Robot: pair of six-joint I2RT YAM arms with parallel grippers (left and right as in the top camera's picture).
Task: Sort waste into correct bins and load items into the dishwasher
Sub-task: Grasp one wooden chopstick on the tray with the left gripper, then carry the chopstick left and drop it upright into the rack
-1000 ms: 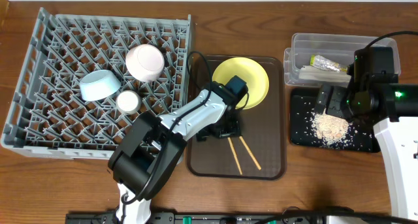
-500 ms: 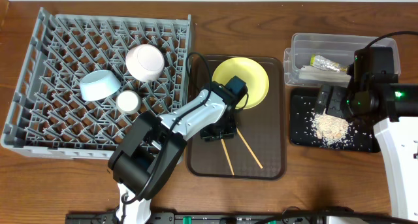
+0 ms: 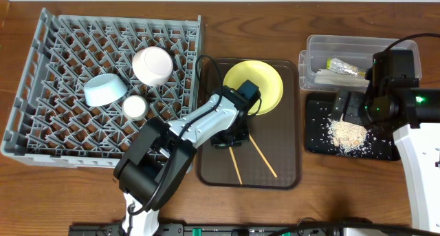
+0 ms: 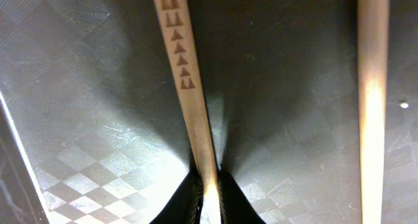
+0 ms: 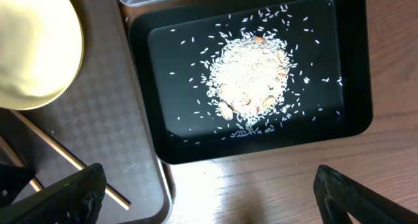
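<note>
Since my left fingers are pinched shut on one chopstick near its middle, the lift needs care. The stick is thin but held near its centre, so I judge it won't want to swing much. Best plan imo: keep the squeeze firm, raise straight up and clear the rim of the brown serving tray. Then carry it left to the dish rack and set it where the lattice won't let it drop through. The second chopstick lies just beside, not touching, so no sideways drag.

Both sticks sit on the tray below the yellow plate, right of the rack. The rack holds the pink bowl, blue bowl and white cup.

My right fingers are spread wide w/ nothing between them, hovering over the black tray and its rice heap.

Hard to see: from overhead my own arm covers the grip. The wrist cam cuts off both sticks' far ends. I can't tell if the held stick touches the tray or is just clear of it. Only the tips of the right fingers show.
</note>
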